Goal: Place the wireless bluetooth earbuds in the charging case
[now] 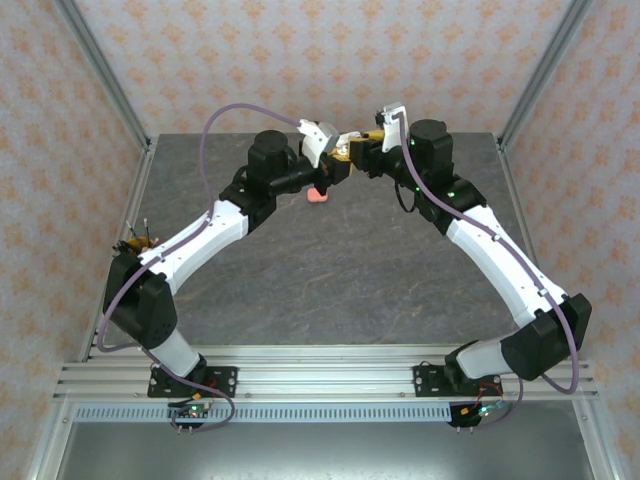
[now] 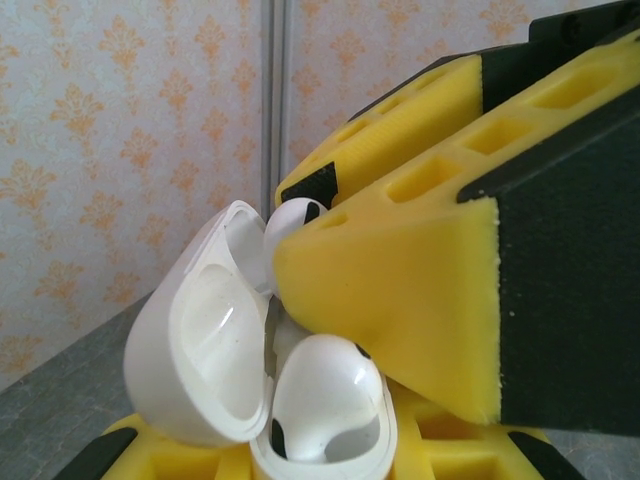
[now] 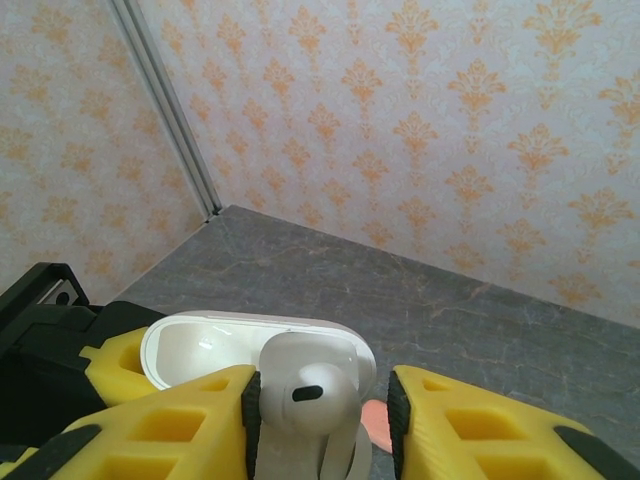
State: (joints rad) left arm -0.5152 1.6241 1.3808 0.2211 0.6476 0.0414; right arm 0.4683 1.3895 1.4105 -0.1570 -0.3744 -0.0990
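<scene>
High over the far middle of the table my left gripper (image 1: 335, 160) (image 2: 310, 458) is shut on the white charging case (image 2: 200, 350), whose lid stands open. One white earbud (image 2: 325, 395) sits in the case's near well. A second white earbud (image 3: 300, 395) (image 2: 295, 220) stands at the other well, between the fingers of my right gripper (image 1: 358, 148) (image 3: 320, 405). Those jaws stand apart. The earbud rests against the left pad, with a clear gap to the right pad. From the left wrist, the right gripper's yellow finger (image 2: 400, 300) hides much of that earbud.
A small coral-red piece (image 1: 320, 196) (image 3: 375, 425) lies on the grey table (image 1: 330, 270) just below the two grippers. Patterned walls and metal frame posts (image 1: 100, 70) close in the back and sides.
</scene>
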